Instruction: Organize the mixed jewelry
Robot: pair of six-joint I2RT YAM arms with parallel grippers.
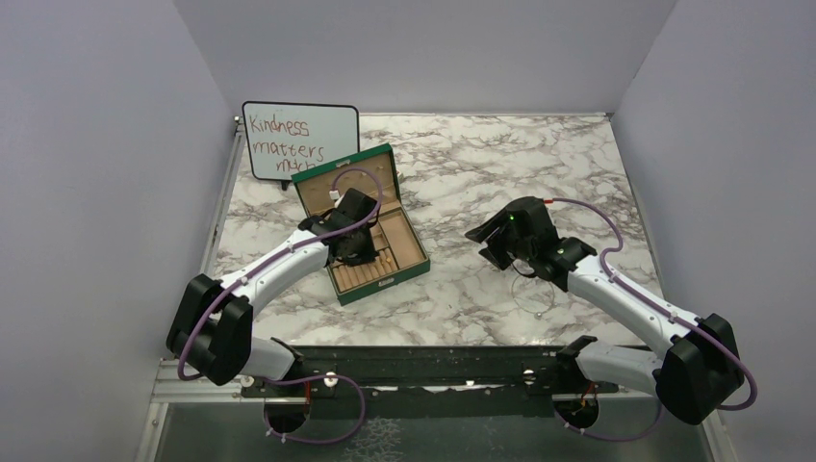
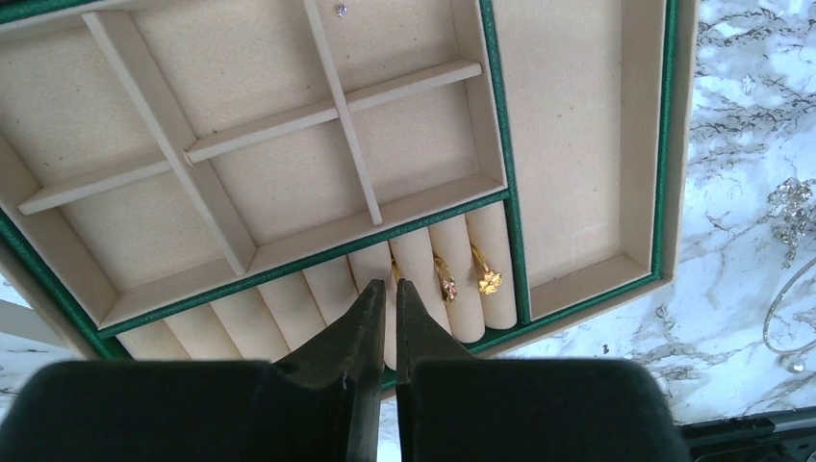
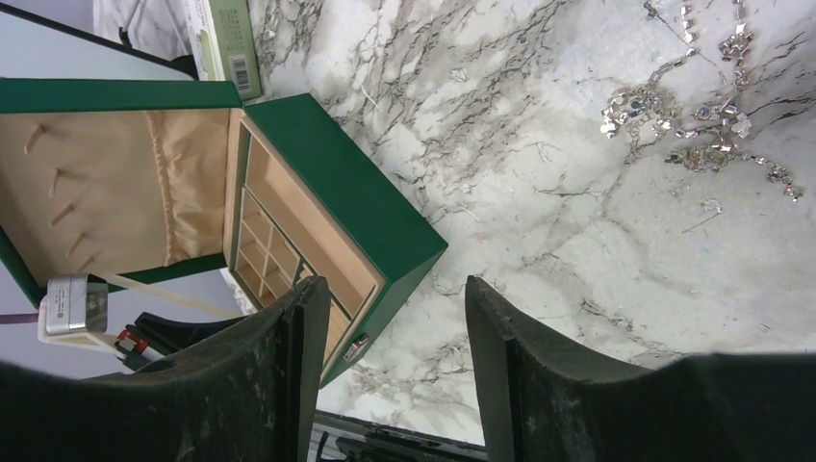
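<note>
Sorting partway: three gold rings [image 2: 488,281] seated in green jewelry box [image 2: 509,192], stud [image 2: 340,10] in compartment; silver pieces [image 3: 707,125], wire loop [image 2: 770,322] unsorted on table [image 3: 539,192]. Left gripper [image 2: 391,289] jaws clenched, right gripper [image 3: 396,298] jaws released.

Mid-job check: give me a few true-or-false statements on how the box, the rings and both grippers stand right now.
1. The green box has its lid up. True.
2. Three gold rings sit in the ring rolls. True.
3. The right gripper holds a silver chain. False: its jaws are wide apart with nothing between them, and the silver pieces lie on the marble.
4. The long side compartment is full of jewelry. False: the part in view shows only bare lining.
5. The left gripper is over the box, at the ring rolls. True.
</note>
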